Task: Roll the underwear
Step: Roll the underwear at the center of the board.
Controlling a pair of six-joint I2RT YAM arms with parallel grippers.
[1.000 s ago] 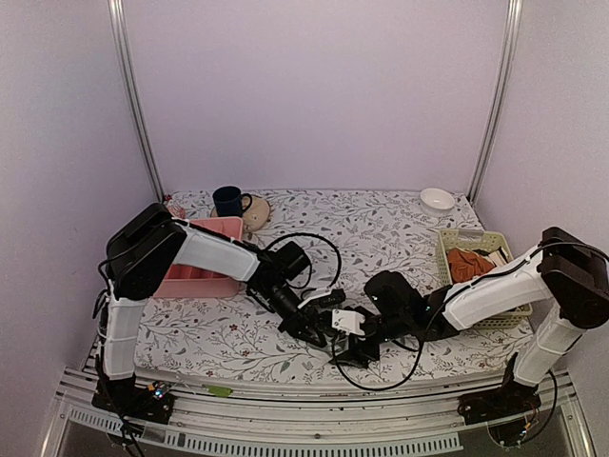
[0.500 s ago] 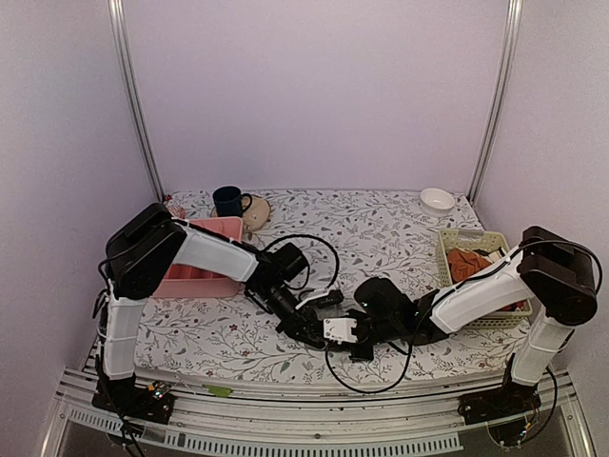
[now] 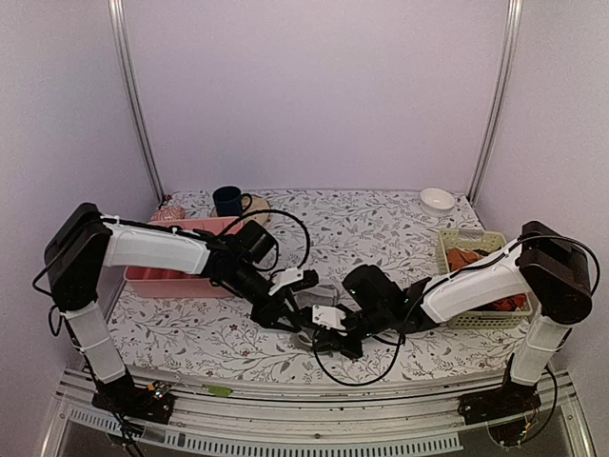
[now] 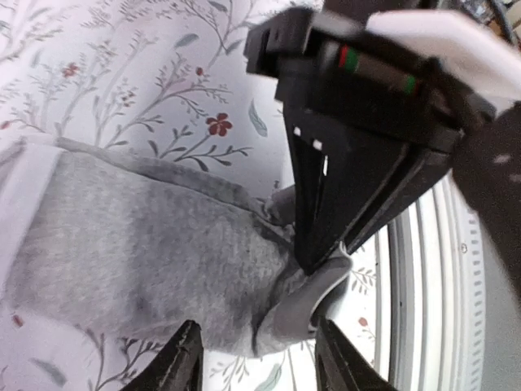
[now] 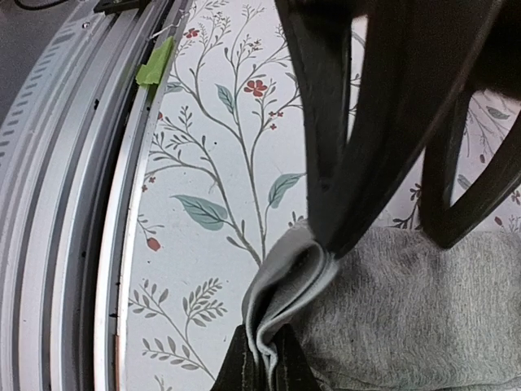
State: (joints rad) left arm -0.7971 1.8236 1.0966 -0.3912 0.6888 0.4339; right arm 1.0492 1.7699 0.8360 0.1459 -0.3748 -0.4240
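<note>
Pinching rounded fold of soft grey underwear (image 5: 391,301): right gripper (image 5: 264,360); left gripper (image 4: 257,330) spread over it.

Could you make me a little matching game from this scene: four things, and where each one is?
Things:
1. underwear
2. navy mug
3. white bowl
4. orange-red garments

Places:
A. far right corner of the table
B. inside the yellow-green basket
C. far left, behind the pink bin
D. near edge of the table, a fold pinched in the right claw

Pairs: 1-D, 2-C, 3-A, 4-B
</note>
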